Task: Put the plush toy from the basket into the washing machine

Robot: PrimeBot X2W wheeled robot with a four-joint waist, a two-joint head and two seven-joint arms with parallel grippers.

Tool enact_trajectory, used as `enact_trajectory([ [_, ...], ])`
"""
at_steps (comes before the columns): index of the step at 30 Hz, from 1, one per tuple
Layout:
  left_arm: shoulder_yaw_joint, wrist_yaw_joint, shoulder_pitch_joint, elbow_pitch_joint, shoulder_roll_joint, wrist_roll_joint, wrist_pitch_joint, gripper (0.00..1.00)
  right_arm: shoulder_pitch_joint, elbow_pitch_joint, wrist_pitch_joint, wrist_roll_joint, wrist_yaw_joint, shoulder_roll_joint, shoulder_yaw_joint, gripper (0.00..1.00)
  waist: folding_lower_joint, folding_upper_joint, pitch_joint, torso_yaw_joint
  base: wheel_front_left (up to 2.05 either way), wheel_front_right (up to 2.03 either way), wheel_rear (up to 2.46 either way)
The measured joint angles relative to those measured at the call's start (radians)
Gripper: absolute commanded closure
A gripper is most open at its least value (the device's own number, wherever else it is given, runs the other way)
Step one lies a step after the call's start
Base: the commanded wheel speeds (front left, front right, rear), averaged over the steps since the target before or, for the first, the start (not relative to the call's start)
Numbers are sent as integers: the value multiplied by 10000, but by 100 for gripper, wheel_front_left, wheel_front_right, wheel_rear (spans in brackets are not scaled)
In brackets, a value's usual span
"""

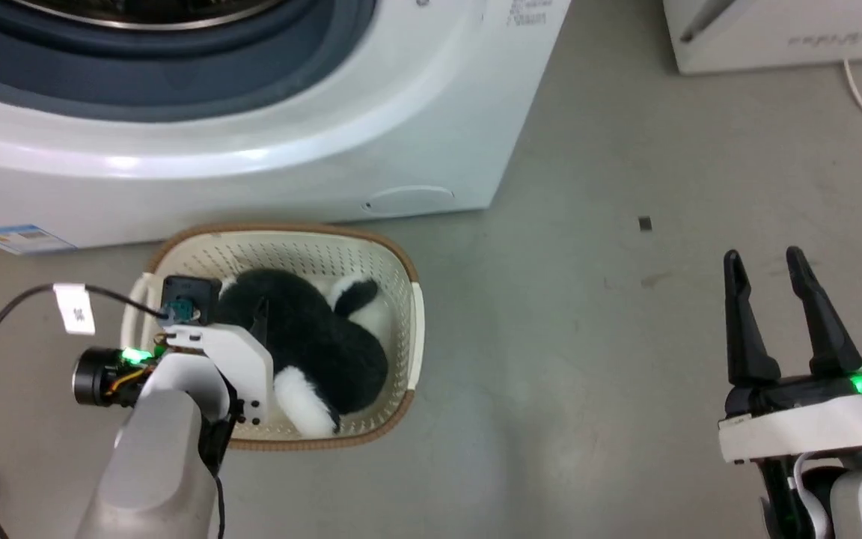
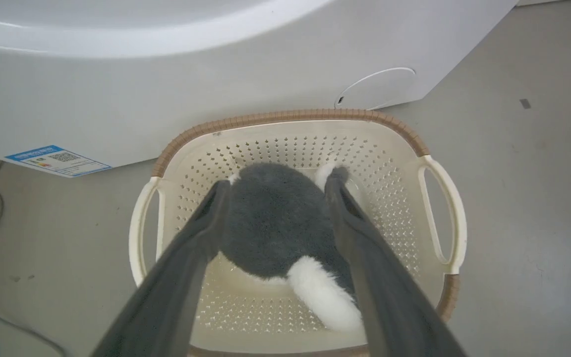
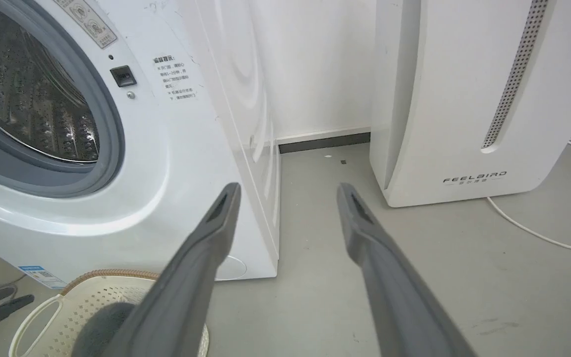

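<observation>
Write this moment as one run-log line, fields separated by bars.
left hand: open above plush toy in basket | right hand: open over floor | plush toy: not lifted

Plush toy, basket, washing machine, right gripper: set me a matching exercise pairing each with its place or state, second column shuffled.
Things
1. plush toy
2. basket
3. washing machine
4. right gripper

Places or states
A. stands on the floor against the front-loader's base
B. open, holding nothing, off to the side over bare floor
C. lies in the cream container, below the fingers of the left gripper
D. porthole uncovered, steel drum in sight

Pairs: 1-C, 2-A, 3-D, 4-B
</observation>
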Motion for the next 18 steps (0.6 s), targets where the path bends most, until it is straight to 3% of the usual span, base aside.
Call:
enact_trajectory([
  [9,-395,-199,-971,932,466,-2,1070,0,-393,-132,-178,422,-2,0,-50,0,1,0,1256,-305,0,0,0],
  [18,-988,-336,-1922,1845,581,-288,1866,0,-729,-284,-376,711,-2,0,-119,0,1,0,2435,-530,0,0,0],
])
